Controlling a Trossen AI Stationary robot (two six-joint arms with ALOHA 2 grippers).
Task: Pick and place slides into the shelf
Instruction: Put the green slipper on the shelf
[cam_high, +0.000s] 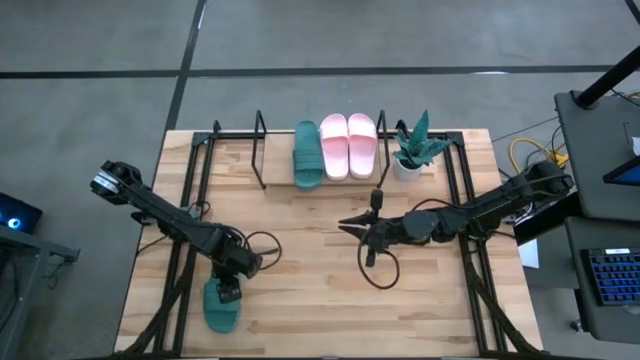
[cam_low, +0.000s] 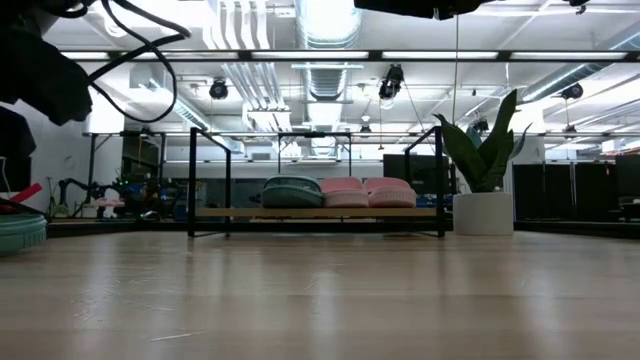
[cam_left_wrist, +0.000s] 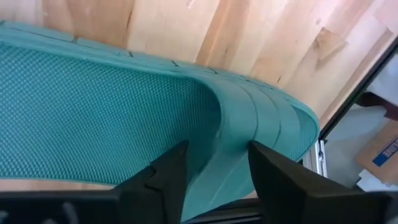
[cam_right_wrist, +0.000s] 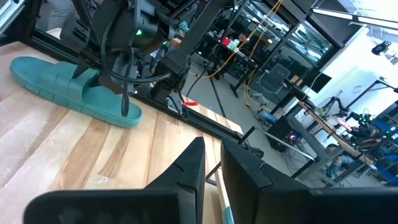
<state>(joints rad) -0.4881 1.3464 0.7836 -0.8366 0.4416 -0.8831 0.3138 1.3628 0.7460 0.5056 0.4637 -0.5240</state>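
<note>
One dark green slide (cam_high: 220, 308) lies sole down near the table's near left corner; it also shows as the green slide (cam_right_wrist: 74, 87) and at the picture's edge as the green slide (cam_low: 20, 232). My left gripper (cam_high: 229, 289) (cam_left_wrist: 217, 171) is down over its strap, open, with one finger on each side of the strap's edge. The shelf (cam_high: 330, 175) (cam_low: 315, 212) stands at the far middle and bears a second green slide (cam_high: 308, 153) and two pink slides (cam_high: 348, 145). My right gripper (cam_high: 350, 226) (cam_right_wrist: 212, 165) hangs shut and level over the table's middle, holding nothing. My left gripper has the strap's edge (cam_left_wrist: 231, 134) between its fingers (cam_left_wrist: 168, 177), one over the footbed at the strap's mouth, the other outside on the strap. Whether they touch it I cannot tell. The fingers slant down from above. The slide lies flat on the table.
A potted plant (cam_high: 414, 150) (cam_low: 483, 170) stands right of the shelf at the far right. Black frame rails (cam_high: 195, 200) run along both sides of the table. Bare wood (cam_high: 300, 290) lies between the two arms and along the near edge.
</note>
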